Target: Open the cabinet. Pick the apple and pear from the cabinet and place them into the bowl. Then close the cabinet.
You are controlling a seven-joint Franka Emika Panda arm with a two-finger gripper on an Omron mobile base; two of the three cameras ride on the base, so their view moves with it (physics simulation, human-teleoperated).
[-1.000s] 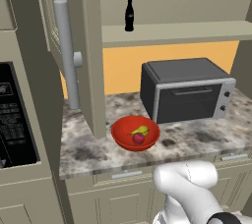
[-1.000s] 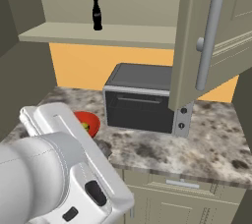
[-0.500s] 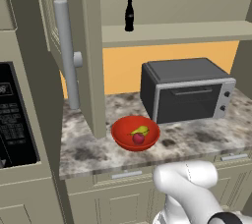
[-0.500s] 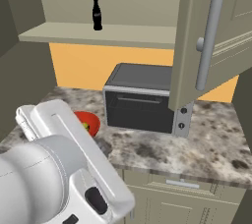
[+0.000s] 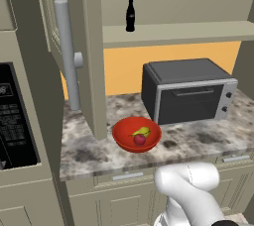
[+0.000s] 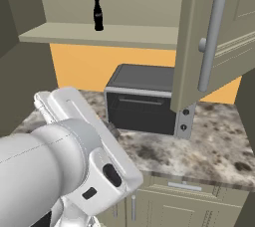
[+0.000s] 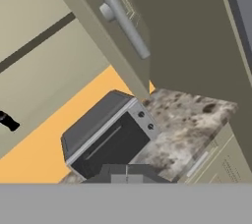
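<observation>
Over that last second I saw almost nothing change: the red bowl (image 5: 136,134) sat where it had been on the tabletop (image 5: 84,153), with the apple (image 5: 140,140) and the pear (image 5: 141,132) both lying inside it, touching, and only the white arm in my right base view had shifted a little, its bulk standing somewhat higher and closer to the lens than before. To me that meant the fruit part of the job was done and the last step was not: the cabinet (image 6: 199,47) was open on both sides, the left door (image 5: 74,51) swung out with its long grey bar handle (image 5: 67,54) facing me, the right door hanging forward over the toaster oven (image 5: 186,91) in the right base view. The jaws were together and, as far as I could judge, holding nothing (the hand view looked up at the right door's handle (image 7: 120,14) and the oven below it). The marbled tabletop carried just the bowl and the oven, the bowl near the front edge and left of the oven, apart from it. On the open shelf (image 5: 178,32) a dark cola bottle (image 5: 130,16) stood upright against the beige back wall, and a black microwave panel (image 5: 15,116) filled the tall unit at far left.
</observation>
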